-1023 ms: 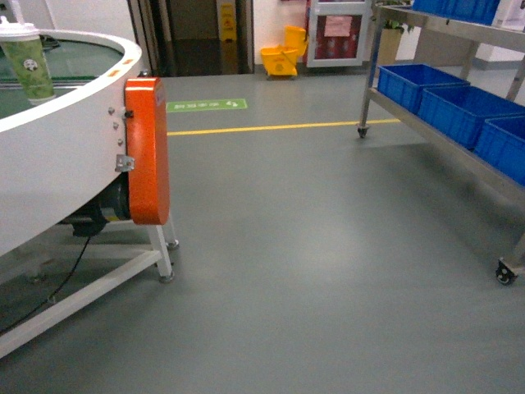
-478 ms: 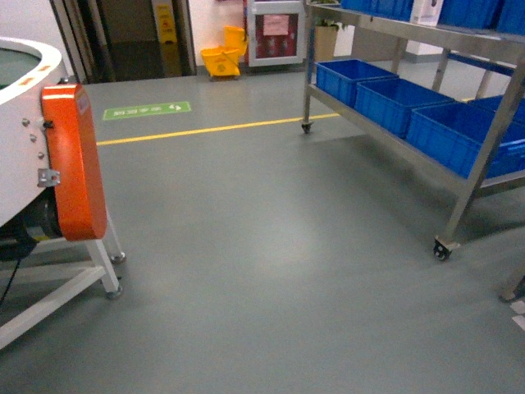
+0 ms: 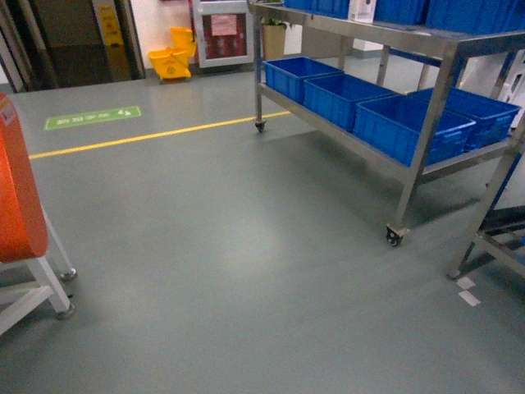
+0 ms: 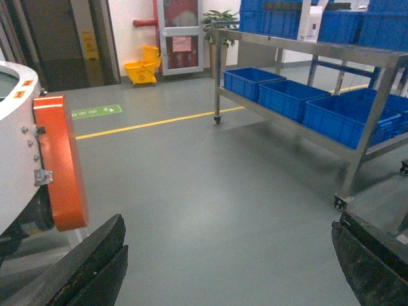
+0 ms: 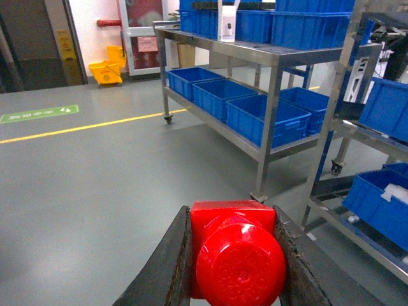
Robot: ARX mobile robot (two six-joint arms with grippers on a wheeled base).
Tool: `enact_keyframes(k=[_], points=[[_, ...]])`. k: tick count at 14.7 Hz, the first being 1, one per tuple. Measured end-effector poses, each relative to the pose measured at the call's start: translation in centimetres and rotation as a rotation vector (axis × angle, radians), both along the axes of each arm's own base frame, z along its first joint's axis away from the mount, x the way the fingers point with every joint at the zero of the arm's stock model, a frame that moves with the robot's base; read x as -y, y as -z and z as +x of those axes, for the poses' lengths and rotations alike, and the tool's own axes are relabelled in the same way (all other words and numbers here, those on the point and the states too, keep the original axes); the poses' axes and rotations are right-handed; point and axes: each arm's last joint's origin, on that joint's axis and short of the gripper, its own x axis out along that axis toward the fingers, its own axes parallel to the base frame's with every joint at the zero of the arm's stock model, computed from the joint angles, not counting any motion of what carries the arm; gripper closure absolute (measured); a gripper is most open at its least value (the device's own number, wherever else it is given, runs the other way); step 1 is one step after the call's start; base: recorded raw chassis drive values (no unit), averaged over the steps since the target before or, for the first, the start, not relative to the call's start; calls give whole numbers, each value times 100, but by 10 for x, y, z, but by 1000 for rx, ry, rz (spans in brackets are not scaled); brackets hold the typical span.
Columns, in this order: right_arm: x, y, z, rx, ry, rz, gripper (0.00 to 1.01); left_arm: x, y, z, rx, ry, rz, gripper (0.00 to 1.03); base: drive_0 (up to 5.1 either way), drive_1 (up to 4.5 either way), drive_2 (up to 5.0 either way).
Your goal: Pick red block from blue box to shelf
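Approaching the shelf point(image 3: 385, 156) squarely with its dark blue crates point(image 3: 410, 127) ahead is advisable; the left gripper point(image 4: 229, 268) rides with jaws spread wide, empty; the right gripper point(image 5: 233, 261) is clamped on the red block point(image 5: 234, 252), stud toward the wrist camera; firm grip should be held.

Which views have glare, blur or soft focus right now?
Head view: soft overall, a pale ceiling-light sheen on the floor. Left wrist view: sharper; left claw fingers dark, underexposed. Right wrist view: red block close, slightly soft, with glossy highlights; shelf sharp.
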Motion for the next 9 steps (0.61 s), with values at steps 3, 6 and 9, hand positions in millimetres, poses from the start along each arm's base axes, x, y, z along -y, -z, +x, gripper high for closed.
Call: enact_keyframes(k=[3, 6, 9], points=[[0, 0, 0, 0, 0, 0, 74, 0, 0, 0, 0, 0, 0, 5, -152, -152, -152], [0, 0, 0, 0, 0, 0, 74, 0, 0, 0, 0, 0, 0, 5, -152, -152, -152], [0, 0, 0, 0, 0, 0, 74, 0, 0, 0, 0, 0, 0, 5, -152, -152, -152]])
